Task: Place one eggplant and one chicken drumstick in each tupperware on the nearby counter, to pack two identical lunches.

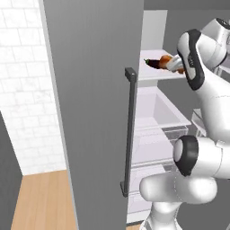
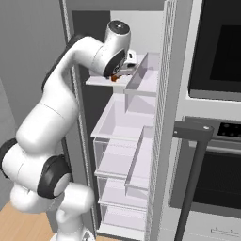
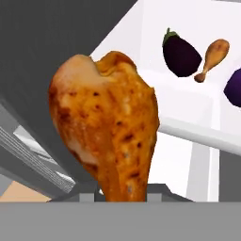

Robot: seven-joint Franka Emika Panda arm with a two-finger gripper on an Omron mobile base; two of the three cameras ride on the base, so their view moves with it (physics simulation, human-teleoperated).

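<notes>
We see the arm reaching up into an open refrigerator [image 2: 127, 141], with the gripper [image 3: 123, 190] closed narrowly on a chicken drumstick [image 3: 110, 127], which the hand view shows large and close, its thin end down between the fingertips and its thick browned end up. In the left base view a bit of orange meat shows beside the wrist at the level of the upper shelf [image 1: 155, 72], next to a dark eggplant [image 1: 152, 63] lying on that shelf. In the hand view the white shelf beyond the held piece carries that eggplant [image 3: 181, 54] with its green cap, a second, smaller-looking drumstick [image 3: 214, 57] just beside it and touching or nearly so, and the edge of another purple eggplant [image 3: 234, 87] at the right border. The grey refrigerator door [image 1: 94, 112] stands open in the left base view, with a dark vertical handle [image 1: 130, 130]. Below the upper shelf we see clear drawers [image 2: 123, 160] stacked in the refrigerator. To the right in the right base view stands a built-in oven [image 2: 212, 141]; small marks sit on its control strip, too small for us to read. We find no brand, label or legible writing anywhere.
</notes>
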